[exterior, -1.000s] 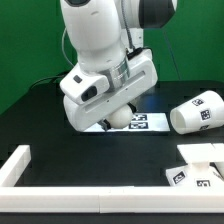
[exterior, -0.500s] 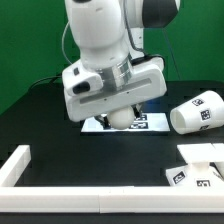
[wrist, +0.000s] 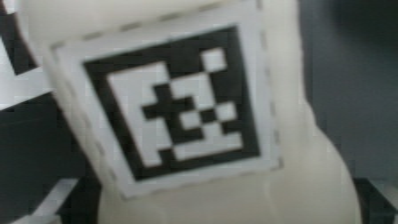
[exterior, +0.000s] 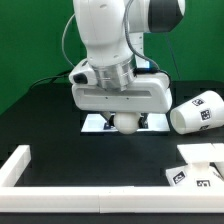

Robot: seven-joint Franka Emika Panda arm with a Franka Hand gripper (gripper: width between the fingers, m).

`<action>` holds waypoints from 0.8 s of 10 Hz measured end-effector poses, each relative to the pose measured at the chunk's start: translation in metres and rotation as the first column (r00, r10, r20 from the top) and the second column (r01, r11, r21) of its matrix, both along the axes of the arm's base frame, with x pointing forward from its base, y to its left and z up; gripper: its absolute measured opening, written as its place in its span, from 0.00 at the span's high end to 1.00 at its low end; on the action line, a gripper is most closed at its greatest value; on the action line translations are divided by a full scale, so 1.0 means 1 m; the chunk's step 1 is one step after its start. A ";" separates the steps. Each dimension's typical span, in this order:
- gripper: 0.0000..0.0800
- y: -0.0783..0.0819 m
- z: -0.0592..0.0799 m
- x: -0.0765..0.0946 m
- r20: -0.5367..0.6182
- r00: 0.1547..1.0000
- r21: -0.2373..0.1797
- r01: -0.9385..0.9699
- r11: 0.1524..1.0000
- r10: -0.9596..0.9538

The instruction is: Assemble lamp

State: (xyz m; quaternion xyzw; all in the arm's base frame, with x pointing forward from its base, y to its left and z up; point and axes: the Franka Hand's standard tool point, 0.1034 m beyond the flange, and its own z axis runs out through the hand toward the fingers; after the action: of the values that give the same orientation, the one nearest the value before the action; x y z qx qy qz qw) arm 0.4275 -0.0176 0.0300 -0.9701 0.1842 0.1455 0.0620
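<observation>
My gripper (exterior: 125, 123) hangs under the big white hand, a little above the table, shut on the small rounded white bulb (exterior: 127, 124). In the wrist view the bulb (wrist: 214, 170) fills the picture with its square tag facing the camera; my fingers show at the bottom corners, on either side of it. The tapered cup-shaped shade (exterior: 197, 111) lies on its side at the exterior view's right, apart from the gripper. The angular base block (exterior: 202, 166) with tags sits at the front right.
The marker board (exterior: 96, 124) lies on the black table just behind and below the gripper. A long white border rail (exterior: 70, 198) runs along the front edge, with a short rail (exterior: 16, 164) at the front left.
The arm has swung toward the exterior view's right and turned the hand square to the camera, carrying the bulb with it. The shade and base have not moved.
</observation>
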 end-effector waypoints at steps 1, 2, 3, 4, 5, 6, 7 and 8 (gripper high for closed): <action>0.28 0.000 -0.001 -0.001 -0.001 1.000 0.000 0.000 1.000 0.000; 0.28 -0.003 -0.005 0.001 0.009 1.000 -0.005 -0.022 1.000 0.022; 0.28 -0.003 -0.007 0.003 0.017 0.999 -0.008 -0.043 0.999 0.043; 0.28 -0.003 -0.007 0.007 0.024 0.998 -0.011 -0.062 0.998 0.062; 0.28 -0.003 -0.006 0.010 0.031 0.997 -0.009 -0.075 0.997 0.075; 0.28 -0.001 -0.007 0.013 0.046 0.996 -0.015 -0.080 0.997 0.081; 0.28 0.002 -0.009 0.015 0.060 0.994 -0.022 -0.087 0.996 0.088; 0.28 0.004 -0.011 0.017 0.069 0.993 -0.024 -0.099 0.995 0.100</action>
State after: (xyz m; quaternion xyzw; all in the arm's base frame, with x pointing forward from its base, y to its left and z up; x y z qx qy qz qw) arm 0.4441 -0.0134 0.0194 -0.9831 0.1350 0.1124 0.0509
